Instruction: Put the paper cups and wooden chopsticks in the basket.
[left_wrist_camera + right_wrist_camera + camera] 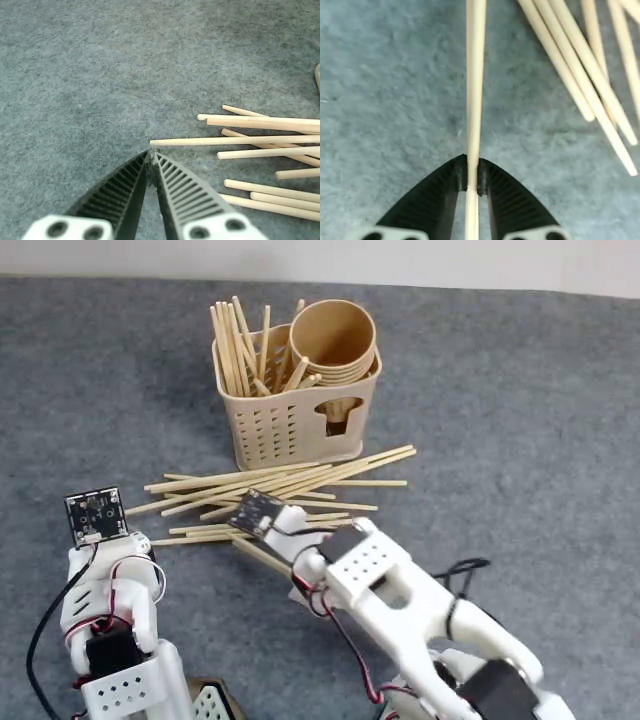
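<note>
Grey felt (520, 420) covers the table; a beige slotted basket (290, 430) stands at the far centre. Paper cups (335, 335), nested in one stack, sit in one compartment of the basket; a bundle of upright chopsticks (235, 345) leans in the other. Loose chopsticks (280, 485) lie scattered flat on the felt just in front of the basket, most of them roughly parallel to its front wall.

Left arm (105, 610): positioned at the near left, wrist directed down at the felt; left gripper (151, 154) has its fingers pressed together, tips meeting, nothing between them; the tips sit just beside the end of the nearest chopstick (235, 141); contact cannot be determined.

Right arm (400, 585): extended from the near right diagonally to the near edge of the scatter; right gripper (472, 162) is clamped on two chopsticks, which run straight out past the fingertips in line with the gripper; whether these sticks are raised off the felt cannot be determined.
</note>
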